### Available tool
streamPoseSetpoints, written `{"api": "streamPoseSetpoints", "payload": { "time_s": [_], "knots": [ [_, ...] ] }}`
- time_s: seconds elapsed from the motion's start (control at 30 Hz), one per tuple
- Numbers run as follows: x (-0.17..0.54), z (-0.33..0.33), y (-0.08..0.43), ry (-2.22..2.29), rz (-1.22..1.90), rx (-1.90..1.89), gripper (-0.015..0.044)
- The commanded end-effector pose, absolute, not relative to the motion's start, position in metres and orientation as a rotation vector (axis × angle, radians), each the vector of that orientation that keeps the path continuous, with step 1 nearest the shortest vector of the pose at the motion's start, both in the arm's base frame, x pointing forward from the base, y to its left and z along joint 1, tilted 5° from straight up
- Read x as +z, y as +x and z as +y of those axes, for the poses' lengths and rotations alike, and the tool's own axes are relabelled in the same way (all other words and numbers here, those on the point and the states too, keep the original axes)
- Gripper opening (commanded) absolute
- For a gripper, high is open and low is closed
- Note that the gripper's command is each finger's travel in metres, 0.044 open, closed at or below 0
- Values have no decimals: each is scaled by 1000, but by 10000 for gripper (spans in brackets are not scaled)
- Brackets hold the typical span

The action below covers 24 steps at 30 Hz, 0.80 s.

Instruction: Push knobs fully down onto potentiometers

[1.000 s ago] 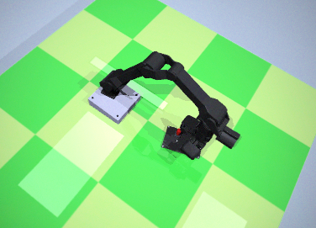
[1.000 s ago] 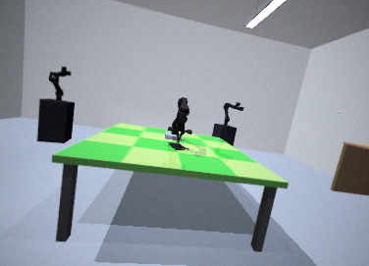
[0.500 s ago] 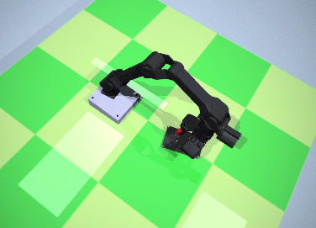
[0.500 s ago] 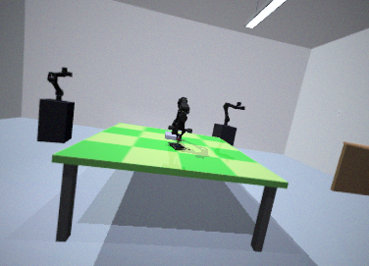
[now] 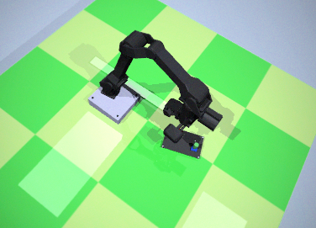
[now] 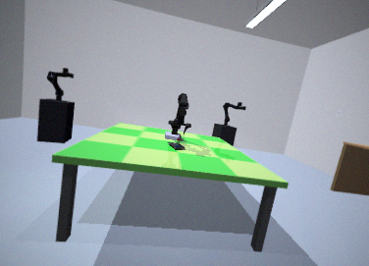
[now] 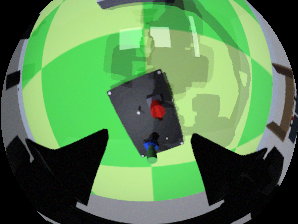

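The dark circuit board (image 5: 174,146) (image 6: 180,146) (image 7: 130,102) stands on the table. A green knob (image 5: 196,145) (image 7: 152,155) is over the blue potentiometer (image 5: 193,150) (image 7: 150,145) near one end. A red knob (image 7: 157,110) is farther up the board in the wrist view; the gripper hides it in the top view. Whether either knob sits against its potentiometer cannot be told. My gripper (image 5: 185,127) (image 6: 181,131) (image 7: 150,136) is open, its fingers wide apart and empty. It is above the board, and neither finger touches a knob in the wrist view.
The arm's pale base (image 5: 113,103) (image 6: 172,135) stands on the checkered table (image 5: 126,167) (image 6: 152,158), left of the board in the top view. Two more arms stand on black pedestals (image 6: 56,121) (image 6: 224,133) behind the table. A brown panel (image 6: 354,168) is at the right.
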<state>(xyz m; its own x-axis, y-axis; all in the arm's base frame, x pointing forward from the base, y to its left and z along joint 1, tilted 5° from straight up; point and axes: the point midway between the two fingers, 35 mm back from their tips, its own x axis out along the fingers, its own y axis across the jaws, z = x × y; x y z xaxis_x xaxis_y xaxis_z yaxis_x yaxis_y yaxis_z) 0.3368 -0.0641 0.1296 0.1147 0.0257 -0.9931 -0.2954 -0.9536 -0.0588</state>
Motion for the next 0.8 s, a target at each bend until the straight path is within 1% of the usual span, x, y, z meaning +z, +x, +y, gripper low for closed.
{"api": "streamPoseSetpoints", "payload": {
  "time_s": [0.0,0.13,0.2,0.77],
  "knots": [
    [126,-56,290,-2142,264,1940,440],
    [117,-48,243,-2141,265,1943,440],
    [113,-45,229,-2140,265,1944,440],
    [112,-44,227,-2140,265,1944,440]
  ]
}}
